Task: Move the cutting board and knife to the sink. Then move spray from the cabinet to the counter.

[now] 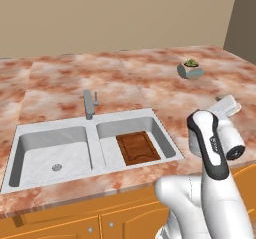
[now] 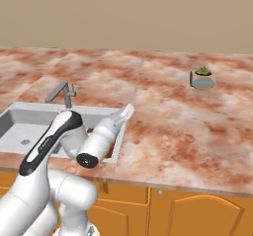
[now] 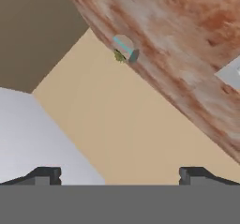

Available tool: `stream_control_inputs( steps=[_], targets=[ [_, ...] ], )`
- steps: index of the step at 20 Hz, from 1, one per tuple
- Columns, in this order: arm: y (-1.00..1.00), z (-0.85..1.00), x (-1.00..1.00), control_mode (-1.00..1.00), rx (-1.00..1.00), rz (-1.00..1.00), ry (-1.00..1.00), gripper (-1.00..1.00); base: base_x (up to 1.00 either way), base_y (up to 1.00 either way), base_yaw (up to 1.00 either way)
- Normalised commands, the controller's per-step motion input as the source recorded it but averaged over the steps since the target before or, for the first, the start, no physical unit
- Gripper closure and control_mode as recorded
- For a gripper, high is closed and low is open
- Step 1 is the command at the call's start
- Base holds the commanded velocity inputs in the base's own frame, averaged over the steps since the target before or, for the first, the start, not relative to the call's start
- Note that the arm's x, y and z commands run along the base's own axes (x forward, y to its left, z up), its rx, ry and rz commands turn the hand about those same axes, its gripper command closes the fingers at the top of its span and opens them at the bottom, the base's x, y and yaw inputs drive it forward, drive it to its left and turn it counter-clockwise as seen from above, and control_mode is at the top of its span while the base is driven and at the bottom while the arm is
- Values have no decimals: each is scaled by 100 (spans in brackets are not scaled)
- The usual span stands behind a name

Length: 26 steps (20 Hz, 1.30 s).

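Cutting board: lying flat in the right basin of the sink, lower centre of the left base view. Counter: spreading around the sink. Potted succulent: sitting at upper right. Gripper: 2 fingertips standing fully apart at the bottom of the hand view, holding nothing; the succulent is appearing well away, upper centre.

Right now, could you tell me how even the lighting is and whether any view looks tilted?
Left base view: flat, even light, soft shading inside the sink, no glare. Right base view: same, the potted succulent sharp. Hand view: strongly rolled, the counter slanting across the upper right.
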Motion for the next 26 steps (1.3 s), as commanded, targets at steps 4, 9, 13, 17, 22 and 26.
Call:
stream_control_inputs(
  steps=[4,9,13,17,22,26],
  targets=[
    [-49,100,-8,-100,-48,11,23,-100,0,0,0],
    [-19,100,4,-100,-46,-5,8,-100,0,0,0],
    [0,100,9,-100,-65,-18,1,-100,0,0,0],
    [0,57,16,-100,-84,-17,11,-100,0,0,0],
    [0,29,-14,-100,-90,-1,20,-100,0,0,0],
    [14,-10,-22,-100,-79,3,85,-100,0,0,0]
  ],
)
